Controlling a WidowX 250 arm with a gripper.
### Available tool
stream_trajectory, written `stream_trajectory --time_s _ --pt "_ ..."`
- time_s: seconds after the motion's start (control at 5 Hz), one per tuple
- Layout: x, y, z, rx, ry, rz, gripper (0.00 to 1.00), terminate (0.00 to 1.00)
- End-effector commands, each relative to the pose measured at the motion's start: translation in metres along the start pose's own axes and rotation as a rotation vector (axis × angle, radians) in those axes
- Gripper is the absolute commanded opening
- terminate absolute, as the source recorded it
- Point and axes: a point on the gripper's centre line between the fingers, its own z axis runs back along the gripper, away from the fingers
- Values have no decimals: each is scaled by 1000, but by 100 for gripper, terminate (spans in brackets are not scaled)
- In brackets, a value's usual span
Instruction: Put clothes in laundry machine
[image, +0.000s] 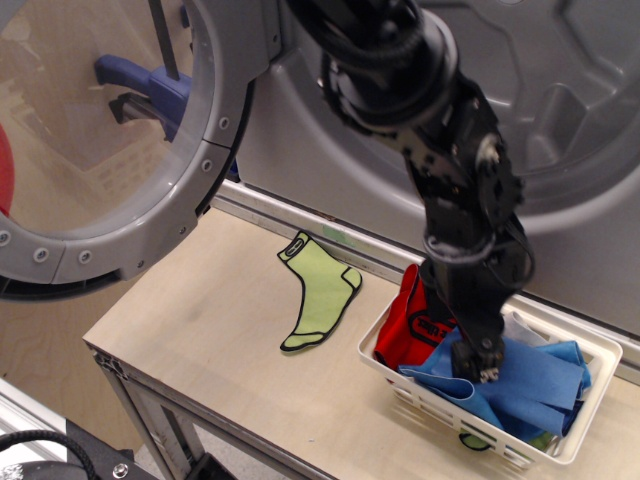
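A lime-green black-edged sock (320, 293) lies flat on the wooden table. A red garment with black trim (405, 322) and several blue cloths (530, 385) fill the white slotted basket (440, 408), with a white scrap (522, 328) at its back. The grey laundry machine (570, 130) stands behind, its round windowed door (110, 140) swung open at left. My black gripper (478, 368) points down into the basket, its tip on the blue cloths just right of the red garment. Its fingers are too dark and close together to tell open from shut.
The wooden table (200, 340) ends at a front edge and left corner. A metal sill (300, 228) runs between table and machine. A blue object (150, 85) shows through the door window.
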Motion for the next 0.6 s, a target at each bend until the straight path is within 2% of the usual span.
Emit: stream_trajectory --time_s 0.0,0.4 --pt "5 -9 -19 28 -9 65 100 0" --pt "10 -1 -40 90 -8 178 100 0"
